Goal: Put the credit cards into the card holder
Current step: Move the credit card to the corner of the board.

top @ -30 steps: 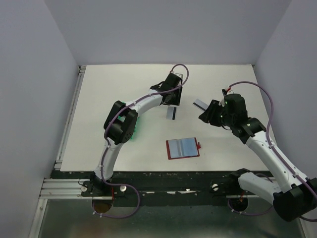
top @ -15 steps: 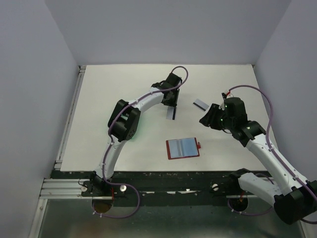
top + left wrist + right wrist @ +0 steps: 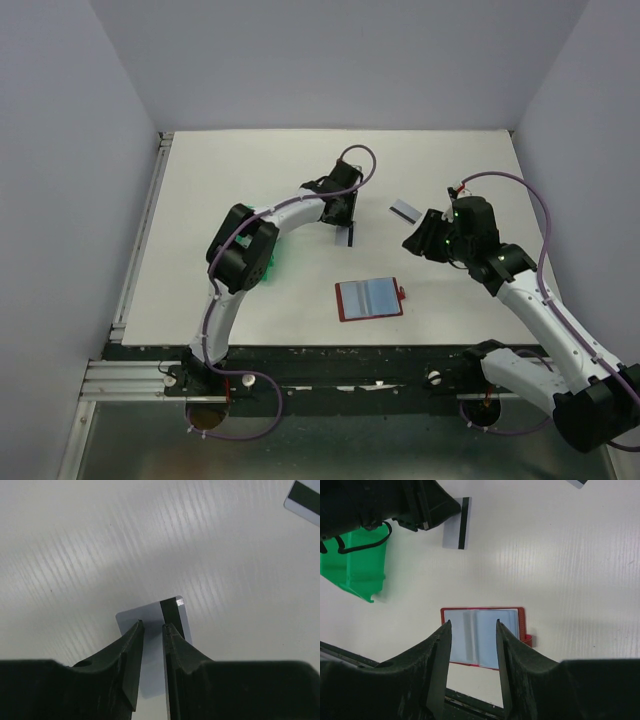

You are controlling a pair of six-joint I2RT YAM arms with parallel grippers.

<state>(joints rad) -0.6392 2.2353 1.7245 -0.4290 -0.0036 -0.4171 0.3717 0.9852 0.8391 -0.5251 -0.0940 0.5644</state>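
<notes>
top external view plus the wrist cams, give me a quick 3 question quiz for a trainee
1. True or false: the card holder lies open with its blue inside showing.
2. How many credit cards show in the top view? A) one B) two C) four
3. Which has a card right under its fingertips, the left gripper or the right gripper?

Key: 1 true; 2 B; 3 left
</notes>
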